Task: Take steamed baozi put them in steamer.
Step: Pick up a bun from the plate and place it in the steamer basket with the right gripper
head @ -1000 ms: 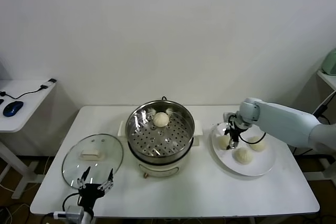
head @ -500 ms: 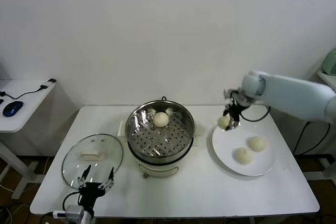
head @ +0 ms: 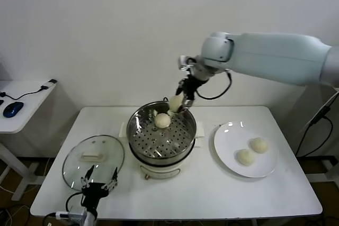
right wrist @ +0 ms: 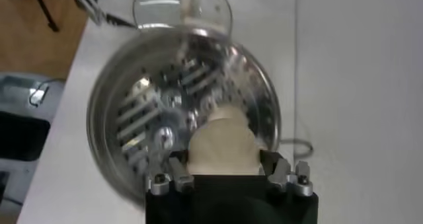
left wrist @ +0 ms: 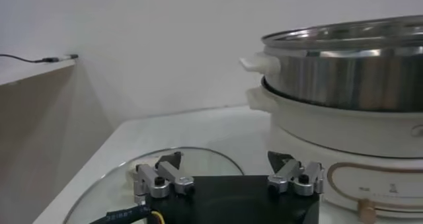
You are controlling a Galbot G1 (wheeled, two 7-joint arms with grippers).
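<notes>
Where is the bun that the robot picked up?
In the head view, the right gripper holds that baozi in the air above the steamer's back right rim, near another bun lying on its tray.

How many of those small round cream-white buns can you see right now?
4: one small round cream-white bun lies on the shiny steel steamer's perforated tray, one is held above it by the right gripper, two sit on the flat white plate.

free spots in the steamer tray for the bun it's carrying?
The right hand holds a bun over the steamer's far rim. One bun sits at the tray's far middle; the near half and both sides are bare.
</notes>
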